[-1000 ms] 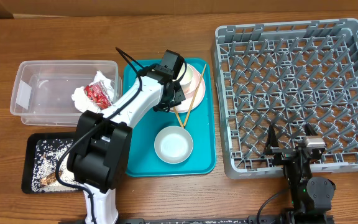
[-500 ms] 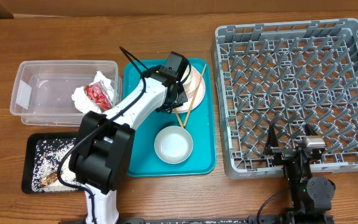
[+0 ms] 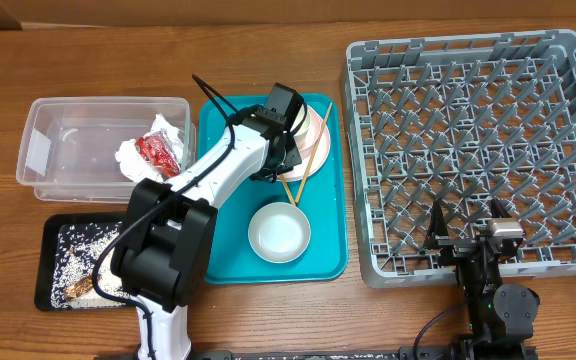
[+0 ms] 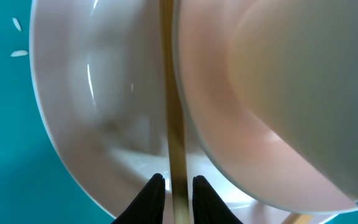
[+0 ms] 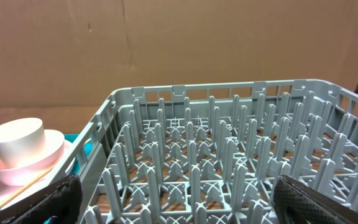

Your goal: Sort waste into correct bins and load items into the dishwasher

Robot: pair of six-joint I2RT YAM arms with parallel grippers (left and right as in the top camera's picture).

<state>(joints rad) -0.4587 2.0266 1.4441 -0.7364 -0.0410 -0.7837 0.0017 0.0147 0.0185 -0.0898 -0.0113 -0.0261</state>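
Note:
My left gripper [image 3: 285, 163] [image 4: 179, 184] is low over the pale pink plate [image 3: 317, 145] [image 4: 92, 99] on the teal tray, its jaws closing on one wooden chopstick [image 4: 174, 118] of the pair [image 3: 309, 163]. The white cup [image 3: 296, 118] [image 4: 291, 81] stands on the plate. The pale bowl [image 3: 278, 232] sits nearer on the tray. My right gripper [image 3: 476, 243] [image 5: 179, 202] is wide open and empty at the grey dish rack's [image 3: 468, 140] [image 5: 229, 149] front edge. The white napkin [image 3: 131, 158] and red wrapper [image 3: 155, 150] lie in the clear tub [image 3: 68, 110]. Rice bits [image 3: 78, 255] fill the black tray [image 3: 53, 228].
The teal tray [image 3: 228, 262] lies between the tub and the rack. A few rice grains [image 4: 18, 53] lie on it. The right wrist view also shows the cup [image 5: 17, 140] on the plate [image 5: 27, 168] to the rack's left. A cardboard wall stands behind the table.
The left arm shifted slightly right over the plate a second ago and has held still since. The right arm has not moved.

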